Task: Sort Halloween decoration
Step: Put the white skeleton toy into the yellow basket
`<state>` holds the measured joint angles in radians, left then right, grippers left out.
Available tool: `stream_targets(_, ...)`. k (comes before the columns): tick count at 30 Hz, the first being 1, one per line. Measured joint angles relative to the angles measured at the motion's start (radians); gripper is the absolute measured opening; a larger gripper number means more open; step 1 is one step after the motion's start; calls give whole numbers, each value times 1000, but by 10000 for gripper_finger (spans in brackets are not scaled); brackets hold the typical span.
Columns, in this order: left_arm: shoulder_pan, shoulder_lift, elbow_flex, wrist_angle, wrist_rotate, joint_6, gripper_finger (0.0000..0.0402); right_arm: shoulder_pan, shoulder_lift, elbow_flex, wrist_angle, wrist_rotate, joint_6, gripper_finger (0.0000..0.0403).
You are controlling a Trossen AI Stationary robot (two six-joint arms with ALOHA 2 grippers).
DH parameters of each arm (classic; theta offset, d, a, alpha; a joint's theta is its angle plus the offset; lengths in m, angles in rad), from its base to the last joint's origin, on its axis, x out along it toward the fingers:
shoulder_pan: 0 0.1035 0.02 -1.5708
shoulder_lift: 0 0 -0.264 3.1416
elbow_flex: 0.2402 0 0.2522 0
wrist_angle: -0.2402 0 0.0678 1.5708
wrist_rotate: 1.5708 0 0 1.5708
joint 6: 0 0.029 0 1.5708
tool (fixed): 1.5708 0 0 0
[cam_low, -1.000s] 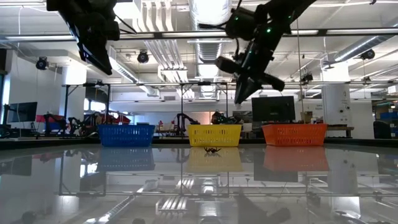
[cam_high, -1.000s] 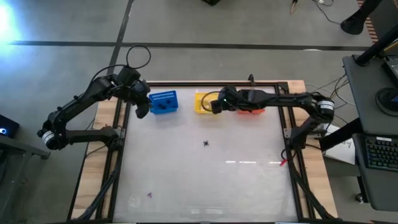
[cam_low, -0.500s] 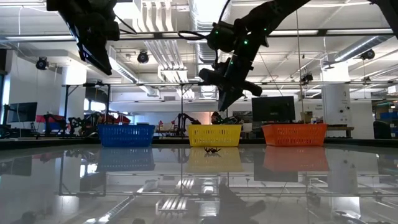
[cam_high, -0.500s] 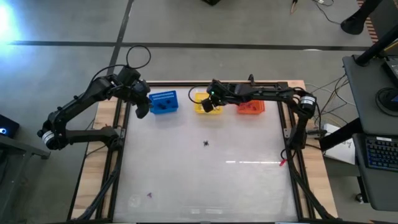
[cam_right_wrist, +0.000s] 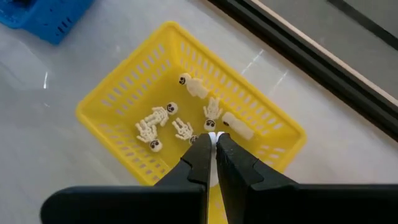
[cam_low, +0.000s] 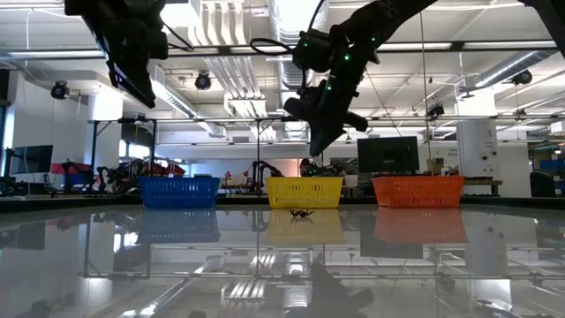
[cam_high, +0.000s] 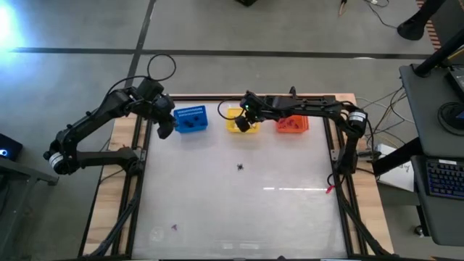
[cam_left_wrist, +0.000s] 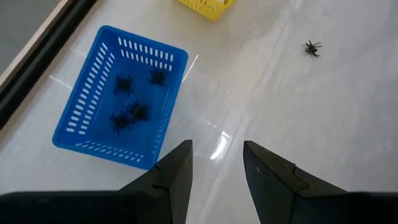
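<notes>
The right hand hangs over the yellow basket, its fingers pressed together on a small whitish piece that shows only as a sliver at the tips. In the high view this hand sits above the same basket at the back of the table. Several little skeletons already lie on the basket's floor, so the step in hand looks like the drop.

To do it well, I would keep the hand over the middle of the basket, away from the slotted walls, spread the fingers only a little and let the piece fall straight. It is light and may cling to one finger, so a short wait before lifting clear would help.

The left hand waits with its fingers spread, near the blue basket, which holds black spiders. One more spider lies on the open table, well apart from the baskets, and a purple piece sits near the front left corner; both are not yet sorted. The orange basket stands just beside the yellow one.
</notes>
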<state>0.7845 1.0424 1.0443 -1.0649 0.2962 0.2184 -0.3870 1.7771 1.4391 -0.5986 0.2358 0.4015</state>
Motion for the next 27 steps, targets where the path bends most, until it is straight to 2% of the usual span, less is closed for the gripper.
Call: stream_targets(27, 0, 0, 0, 35, 1, 0, 125, 1, 0, 1, 6, 0, -10, 13)
